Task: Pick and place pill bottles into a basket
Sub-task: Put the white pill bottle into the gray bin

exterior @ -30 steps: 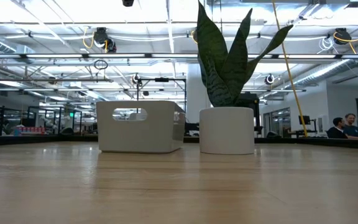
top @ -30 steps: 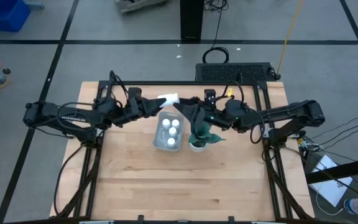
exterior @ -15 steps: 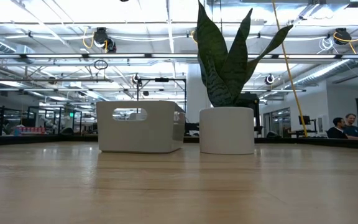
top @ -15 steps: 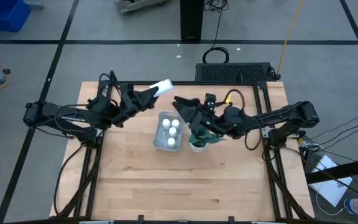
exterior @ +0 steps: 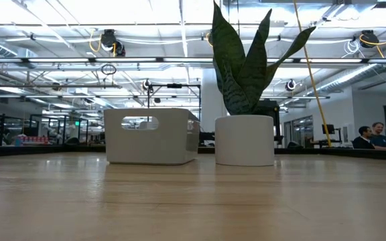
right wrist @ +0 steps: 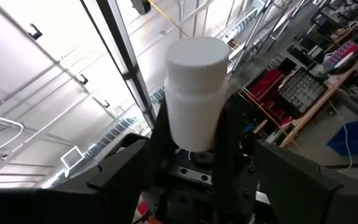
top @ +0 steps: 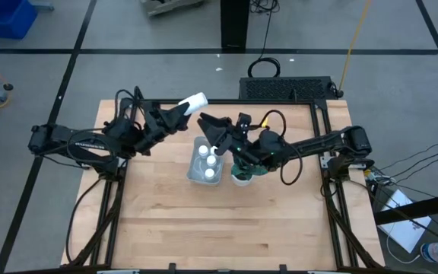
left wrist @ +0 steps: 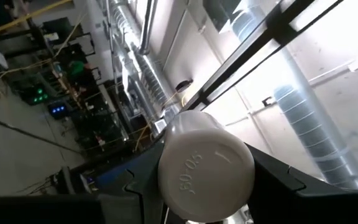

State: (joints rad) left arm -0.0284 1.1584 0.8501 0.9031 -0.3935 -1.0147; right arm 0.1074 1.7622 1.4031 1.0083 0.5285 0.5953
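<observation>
Four smooth white capped pill bottles (top: 207, 160) stand in the basket (top: 192, 169); the left gripper (top: 186, 111) pinches a fifth bottle (top: 196, 102); the right gripper (top: 213, 126) stands spread.

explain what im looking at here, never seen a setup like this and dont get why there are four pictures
Two dark robot arms work at a wooden table. One camera looks straight down, one sits at table height, and one rides on each wrist. On the table stand a pale basket with four white pill bottles inside and a potted plant beside it. The left gripper holds a fifth pill bottle up in the air, seen close in its wrist view. The right gripper reaches toward that bottle, fingers open; its wrist camera faces the bottle.
</observation>
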